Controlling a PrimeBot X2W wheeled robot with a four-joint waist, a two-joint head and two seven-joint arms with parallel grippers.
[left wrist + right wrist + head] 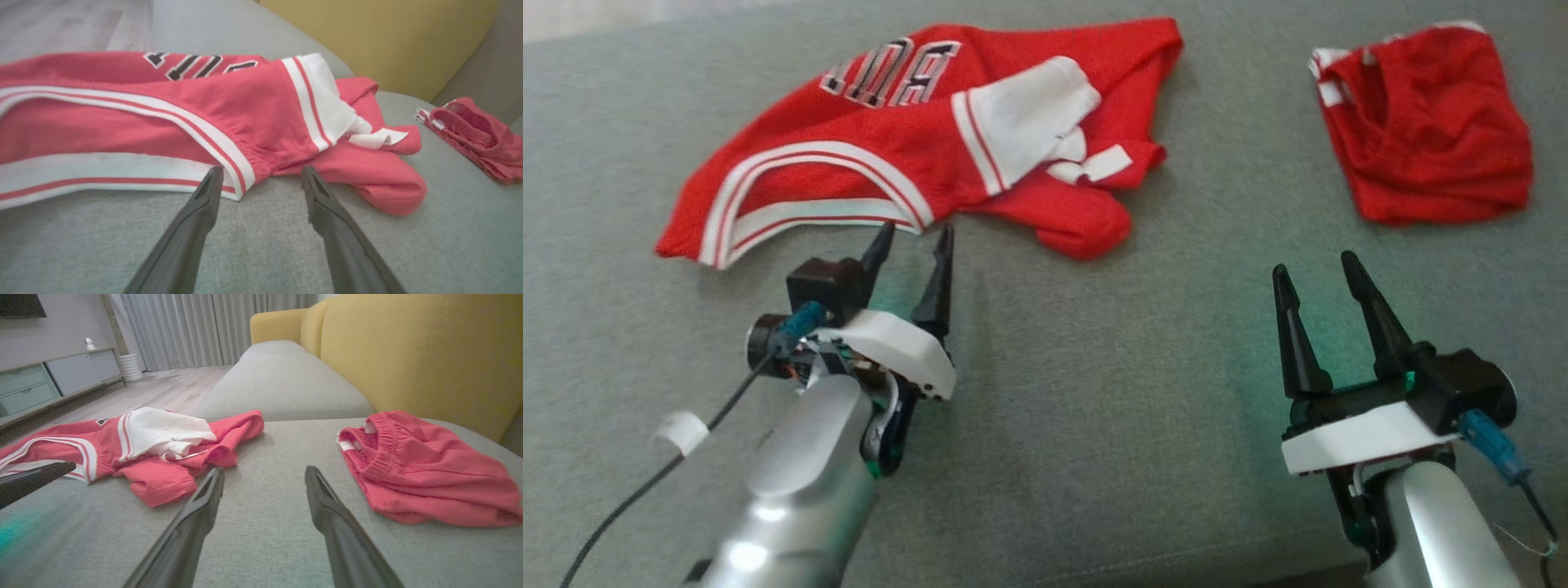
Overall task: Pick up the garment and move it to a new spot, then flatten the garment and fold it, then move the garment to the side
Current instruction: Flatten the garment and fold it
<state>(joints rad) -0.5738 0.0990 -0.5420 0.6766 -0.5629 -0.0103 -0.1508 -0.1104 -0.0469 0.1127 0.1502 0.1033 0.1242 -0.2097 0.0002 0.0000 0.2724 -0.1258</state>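
On a grey fabric sofa seat [1045, 457], a crumpled red jersey with white striped trim [874, 147] is laid toward the left. Judged light and limp, it should be pinched at its banded near edge. The left gripper [916, 233] is spread just before that edge; the right gripper [1315, 265] is spread too.

Both arms reach forward over the work, jaws apart.
The left gripper [916, 230] is at the near left and reaches farther than the right gripper [1313, 263], which is at the near right. Each has its two long dark fingers spread wide and pointing to the far side, with nothing between them. The left forearm [792, 490] is silver, rises from the near edge and leans right. The right forearm [1437, 523] comes up from the near right corner. Both wrists carry a white housing.
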